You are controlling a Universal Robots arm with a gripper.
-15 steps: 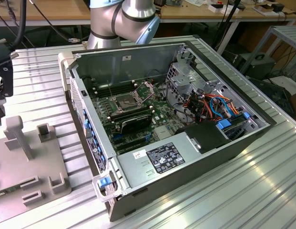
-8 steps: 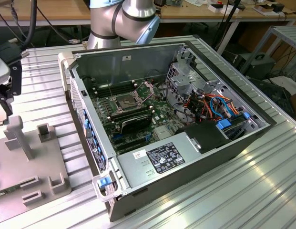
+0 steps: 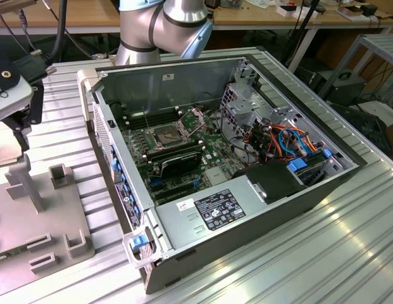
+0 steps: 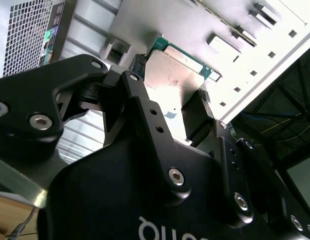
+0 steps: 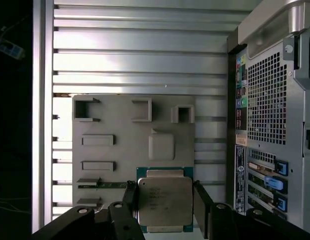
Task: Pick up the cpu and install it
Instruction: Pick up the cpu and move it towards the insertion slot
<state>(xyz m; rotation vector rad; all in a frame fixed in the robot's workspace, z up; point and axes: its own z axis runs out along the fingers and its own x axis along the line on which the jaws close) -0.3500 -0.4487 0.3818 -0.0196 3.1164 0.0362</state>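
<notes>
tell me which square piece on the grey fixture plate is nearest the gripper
The small square cpu with the dull silver metal top and green rim, right at the black gripper; the plain grey raised square pad lies farther off.

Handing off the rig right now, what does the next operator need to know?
Gripper: fingers closed against both edges of the cpu, over the grey fixture plate beside the computer case. Cannot tell whether it is lifted.
Done: cpu grasped.
Left: cpu not yet in the motherboard socket, which sits open inside the case.
</notes>
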